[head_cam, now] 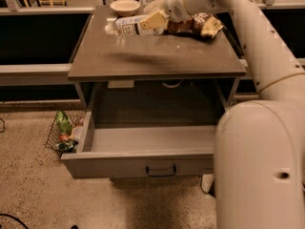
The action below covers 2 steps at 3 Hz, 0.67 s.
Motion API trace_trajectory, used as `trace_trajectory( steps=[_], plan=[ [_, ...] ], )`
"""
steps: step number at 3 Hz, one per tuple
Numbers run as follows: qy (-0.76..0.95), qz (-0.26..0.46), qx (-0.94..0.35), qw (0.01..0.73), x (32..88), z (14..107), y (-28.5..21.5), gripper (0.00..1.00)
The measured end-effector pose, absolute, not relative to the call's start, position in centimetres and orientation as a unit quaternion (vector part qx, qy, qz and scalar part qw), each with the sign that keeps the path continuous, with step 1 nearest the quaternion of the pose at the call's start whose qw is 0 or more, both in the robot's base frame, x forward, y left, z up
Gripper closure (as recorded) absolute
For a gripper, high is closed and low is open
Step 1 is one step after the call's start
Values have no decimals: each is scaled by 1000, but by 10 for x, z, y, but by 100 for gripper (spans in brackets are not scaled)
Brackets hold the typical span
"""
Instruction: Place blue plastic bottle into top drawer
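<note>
The blue plastic bottle (127, 27), clear with a white cap and a white label, lies on its side in the air well above the brown tabletop (152, 56), cap pointing left. It casts a shadow on the tabletop below. My gripper (153, 19) is shut on the bottle's right end, reaching in from the right. The top drawer (143, 161) is pulled out below the tabletop, grey, with a small dark handle (160, 170) on its front. Nothing shows inside it.
A pale bowl (125, 6) stands at the table's back left. Brown-and-yellow snack bags (198, 25) lie at the back right, behind the gripper. A wire basket (64, 130) with green items sits on the floor left of the drawer. My arm fills the right side.
</note>
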<state>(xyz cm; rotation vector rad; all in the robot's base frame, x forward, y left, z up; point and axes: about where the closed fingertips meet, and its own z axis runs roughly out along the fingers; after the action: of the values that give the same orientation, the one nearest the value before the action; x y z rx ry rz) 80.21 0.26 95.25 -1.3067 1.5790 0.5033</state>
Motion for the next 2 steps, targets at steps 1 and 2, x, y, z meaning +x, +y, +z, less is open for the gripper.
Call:
trace_trajectory(
  steps=[1, 2],
  plan=[
    [627, 211, -512, 549, 761, 1002, -23, 100],
    [623, 217, -485, 574, 714, 1021, -42, 100]
  ],
)
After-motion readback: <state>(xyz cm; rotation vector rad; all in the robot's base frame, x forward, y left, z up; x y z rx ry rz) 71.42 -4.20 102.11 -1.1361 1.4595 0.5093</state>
